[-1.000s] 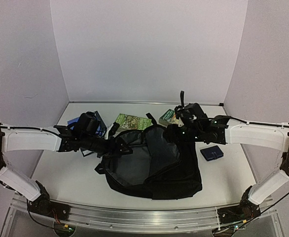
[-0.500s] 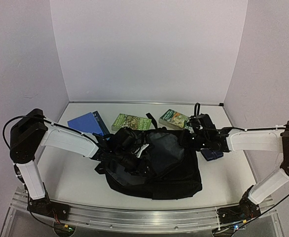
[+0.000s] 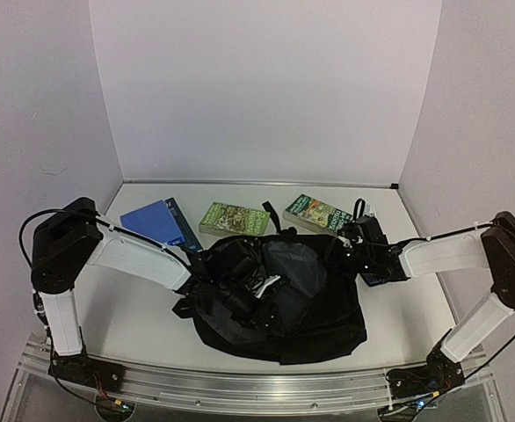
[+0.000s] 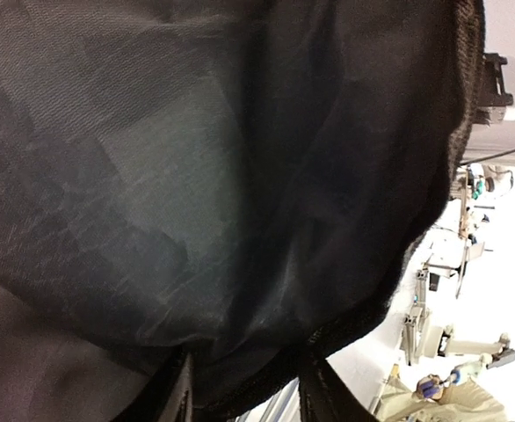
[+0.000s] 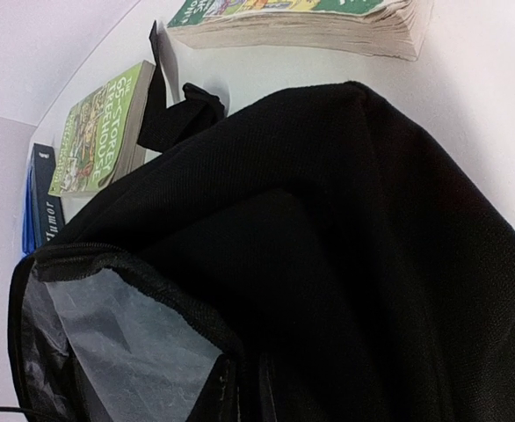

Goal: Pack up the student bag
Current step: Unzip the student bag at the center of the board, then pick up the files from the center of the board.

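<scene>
White counter [image 3: 134, 303] holds the student bag [image 3: 319, 316], left claw [image 4: 249, 396] partly open and right claw [image 5: 244, 391] clamped on its rim; pulling evenly apart should open it for the 3 far books [image 3: 233, 218].

Robotics lab, test cell. Plain pale panels [image 3: 266, 88] box in white table [image 3: 134, 299] left, far, right; aluminium rail [image 3: 240, 384] along near edge. Left wrist view: metal stands [image 4: 416, 330], person [image 4: 446, 396] beyond.
</scene>
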### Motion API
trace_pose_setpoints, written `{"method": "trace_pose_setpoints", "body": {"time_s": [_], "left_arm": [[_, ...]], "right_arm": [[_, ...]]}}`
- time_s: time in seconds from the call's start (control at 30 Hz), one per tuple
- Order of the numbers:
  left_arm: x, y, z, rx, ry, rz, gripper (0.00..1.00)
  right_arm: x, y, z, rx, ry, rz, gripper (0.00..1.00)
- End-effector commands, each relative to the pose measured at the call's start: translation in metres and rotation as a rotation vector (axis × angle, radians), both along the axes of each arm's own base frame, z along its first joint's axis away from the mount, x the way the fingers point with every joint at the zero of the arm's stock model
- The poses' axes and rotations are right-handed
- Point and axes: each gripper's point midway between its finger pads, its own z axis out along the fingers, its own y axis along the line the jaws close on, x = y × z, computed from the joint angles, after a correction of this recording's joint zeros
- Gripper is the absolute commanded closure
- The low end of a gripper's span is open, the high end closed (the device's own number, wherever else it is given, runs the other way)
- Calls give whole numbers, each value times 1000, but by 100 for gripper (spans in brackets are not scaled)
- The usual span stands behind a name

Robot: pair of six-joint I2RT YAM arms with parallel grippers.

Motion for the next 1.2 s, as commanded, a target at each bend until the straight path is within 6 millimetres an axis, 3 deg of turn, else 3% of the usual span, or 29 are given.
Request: {"method": "trace_pose_setpoints", "body": {"time_s": [0.0,0.13,0.3,0.4,0.6,0.73,0.77,0.93,1.17], "left_arm": [[10,3,35,10,-88,49,53],[53,26,67,43,-163,225,34],[114,88,111,41,-216,470,15],[158,142,123,57,-237,644,10],[226,265,105,104,-191,1025,7],[244,334,91,24,-123,1256,8],[244,342,87,-5,-100,1290,7],[249,362,74,-67,-50,1356,7],[247,395,38,-73,12,1470,7]], "right_arm": [[8,-2,31,48,-93,-4,75],[-1,8,64,66,-149,101,50],[-7,-10,104,-15,-216,98,17],[-7,-24,127,-60,-258,58,6],[-7,-38,162,-51,-336,-7,2],[-12,-38,171,-19,-350,-4,2],[-14,-38,171,-13,-348,1,2],[-18,-36,167,6,-332,16,2],[-19,-35,171,17,-337,18,2]]}}
